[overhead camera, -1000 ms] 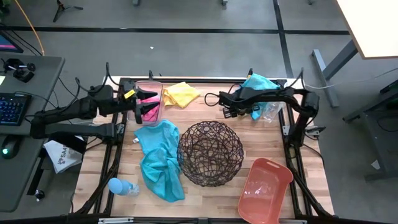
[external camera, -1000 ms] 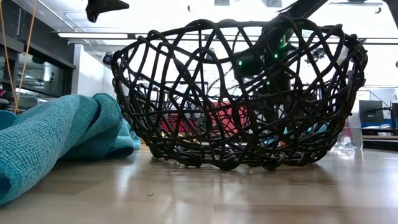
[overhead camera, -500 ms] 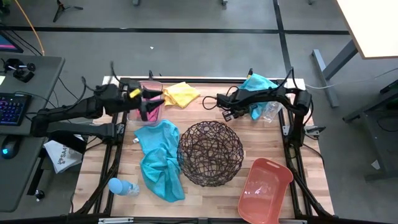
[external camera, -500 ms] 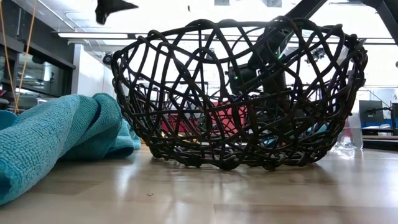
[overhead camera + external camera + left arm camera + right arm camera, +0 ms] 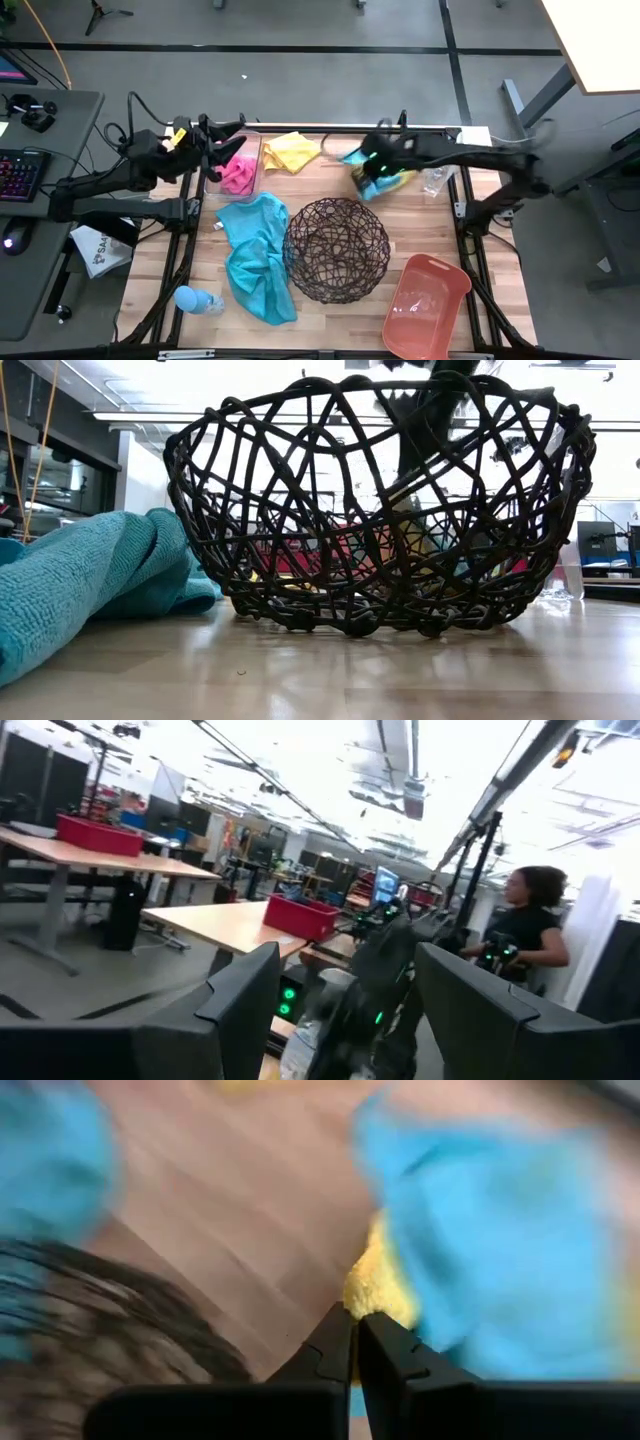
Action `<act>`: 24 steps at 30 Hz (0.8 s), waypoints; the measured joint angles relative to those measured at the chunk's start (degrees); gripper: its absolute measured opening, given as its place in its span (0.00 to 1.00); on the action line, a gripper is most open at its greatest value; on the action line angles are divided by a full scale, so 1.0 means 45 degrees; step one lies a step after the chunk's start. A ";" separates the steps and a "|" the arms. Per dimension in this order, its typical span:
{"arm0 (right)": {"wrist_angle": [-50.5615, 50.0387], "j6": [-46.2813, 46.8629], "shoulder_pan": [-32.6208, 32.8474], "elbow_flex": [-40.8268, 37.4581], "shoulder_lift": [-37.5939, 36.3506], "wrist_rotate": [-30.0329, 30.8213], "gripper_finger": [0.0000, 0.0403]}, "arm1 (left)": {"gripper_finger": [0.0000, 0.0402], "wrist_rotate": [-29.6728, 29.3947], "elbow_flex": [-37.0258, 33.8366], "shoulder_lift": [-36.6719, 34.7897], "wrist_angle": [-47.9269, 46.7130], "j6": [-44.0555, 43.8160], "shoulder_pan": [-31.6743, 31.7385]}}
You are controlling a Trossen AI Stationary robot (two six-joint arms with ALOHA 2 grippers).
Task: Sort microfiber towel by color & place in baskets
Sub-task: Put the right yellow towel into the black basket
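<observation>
My right gripper point(image 5: 368, 166) is shut on a yellow towel point(image 5: 375, 1287), with a teal towel point(image 5: 500, 1230) bunched against it, just beyond the dark wire basket point(image 5: 338, 247). My left gripper point(image 5: 226, 134) stands open and raised by the clear bin point(image 5: 212, 182), with nothing between its fingers. A pink towel point(image 5: 238, 172) lies in that bin. A second yellow towel point(image 5: 292, 150) lies flat by the far edge. Another teal towel point(image 5: 258, 255) is spread left of the wire basket. The salmon tub point(image 5: 427, 305) stands at the near right. My right gripper pinches the yellow towel by an edge of the bunch point(image 5: 358, 1308) between its shut fingertips; how many layers, I cannot tell. The fingers slant down from the table's right side. The teal towel point(image 5: 384, 181) hangs bunched with it, and the low view shows cloth point(image 5: 408, 520) below the arm.
A light-blue bottle point(image 5: 195, 298) lies at the near left corner and a clear bottle point(image 5: 437, 180) at the right edge. Bare wood shows between the wire basket and the far edge. A person point(image 5: 530, 920) stands in the room beyond the table.
My right gripper has shut and risen from just beyond the wire basket, dragging the teal and yellow cloth along with it. My left gripper has risen by the clear bin, still open; the pink towel stays in the bin.
</observation>
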 joint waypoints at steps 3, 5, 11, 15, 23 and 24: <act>-0.0017 -0.0118 -0.0081 0.0649 -0.1359 0.0849 0.00 | 0.56 -0.0231 0.0000 0.0003 -0.0021 0.0350 0.0002; -0.0044 -0.0125 -0.0207 0.1041 -0.2061 0.1314 0.00 | 0.56 -0.0265 0.0000 0.0006 -0.0016 0.0672 0.0004; 0.0544 -0.0656 -0.0369 0.2042 -0.3448 0.1348 0.00 | 0.56 -0.0491 -0.0005 0.0037 -0.0049 0.0937 0.0004; 0.1412 -0.1302 -0.0257 0.2625 -0.3560 0.0220 0.00 | 0.56 -0.1237 -0.0005 0.0041 -0.0055 0.1233 -0.0001; 0.5128 -0.2349 0.0864 0.3565 -0.3526 -0.2825 0.00 | 0.56 -0.2347 -0.0005 0.0037 -0.0056 0.1254 0.0004; 0.5480 -0.2445 0.1073 0.3675 -0.3526 -0.3168 0.00 | 0.56 -0.2355 -0.0005 0.0041 -0.0060 0.1254 0.0004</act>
